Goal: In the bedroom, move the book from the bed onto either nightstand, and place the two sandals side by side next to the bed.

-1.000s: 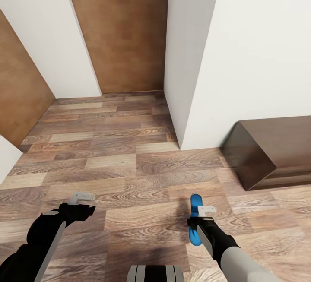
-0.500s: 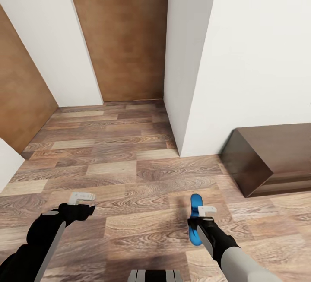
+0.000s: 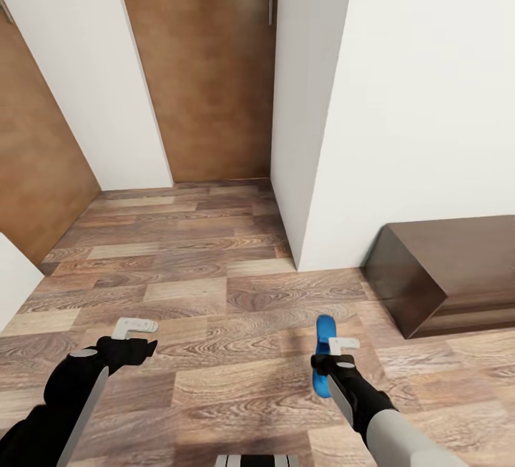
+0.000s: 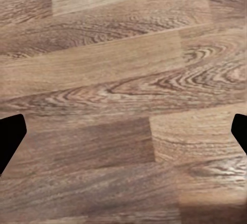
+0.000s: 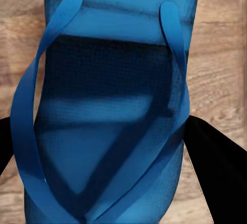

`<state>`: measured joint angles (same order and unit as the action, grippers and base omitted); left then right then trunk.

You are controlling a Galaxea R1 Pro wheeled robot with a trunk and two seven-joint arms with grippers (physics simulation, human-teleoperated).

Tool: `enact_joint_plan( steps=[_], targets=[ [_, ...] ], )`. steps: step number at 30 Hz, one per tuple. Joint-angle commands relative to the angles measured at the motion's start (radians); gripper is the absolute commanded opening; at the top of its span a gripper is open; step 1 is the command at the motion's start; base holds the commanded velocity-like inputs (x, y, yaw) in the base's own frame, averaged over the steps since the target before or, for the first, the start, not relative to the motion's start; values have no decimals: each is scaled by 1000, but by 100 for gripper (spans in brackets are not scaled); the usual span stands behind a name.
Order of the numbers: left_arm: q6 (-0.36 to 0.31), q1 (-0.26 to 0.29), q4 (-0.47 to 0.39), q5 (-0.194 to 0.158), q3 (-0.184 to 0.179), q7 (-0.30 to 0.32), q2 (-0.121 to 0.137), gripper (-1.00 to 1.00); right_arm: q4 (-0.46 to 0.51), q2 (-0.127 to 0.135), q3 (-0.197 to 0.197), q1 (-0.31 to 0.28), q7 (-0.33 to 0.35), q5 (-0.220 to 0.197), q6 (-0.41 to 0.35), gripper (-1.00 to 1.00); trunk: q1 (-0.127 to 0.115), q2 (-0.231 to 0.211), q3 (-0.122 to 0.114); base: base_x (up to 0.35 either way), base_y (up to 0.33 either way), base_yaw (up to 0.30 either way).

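floor [image 3: 214,288]: wood plank | right pincer [image 3: 336,354]: clamping blue sandal [image 3: 323,367] | left pincer [image 3: 136,335]: spread, empty

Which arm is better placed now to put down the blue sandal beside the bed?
The right arm, probably. Its gripper is already shut on the bright blue flip-flop sandal, held above the wood-plank floor. The left gripper is open and holds nothing.

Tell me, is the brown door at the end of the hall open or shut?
Shut. The brown door fills its frame between the white walls, with no gap showing.
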<state>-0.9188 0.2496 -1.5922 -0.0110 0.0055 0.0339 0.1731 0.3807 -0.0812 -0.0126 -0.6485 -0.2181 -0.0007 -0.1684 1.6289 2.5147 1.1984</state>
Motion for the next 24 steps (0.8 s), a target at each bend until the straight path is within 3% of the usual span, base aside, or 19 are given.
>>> enact_joint_plan(
  steps=[1,24],
  targets=[
    [-5,0,-1,0,1,3,0,100,2,1,-1,0,-4,-2,-4,-100,-1,0,-3,0,0,0],
    [-3,0,3,0,1,0,3,100,1,19,2,17,-3,-10,11,-100,-11,-5,-92,0,0,0]
  ],
)
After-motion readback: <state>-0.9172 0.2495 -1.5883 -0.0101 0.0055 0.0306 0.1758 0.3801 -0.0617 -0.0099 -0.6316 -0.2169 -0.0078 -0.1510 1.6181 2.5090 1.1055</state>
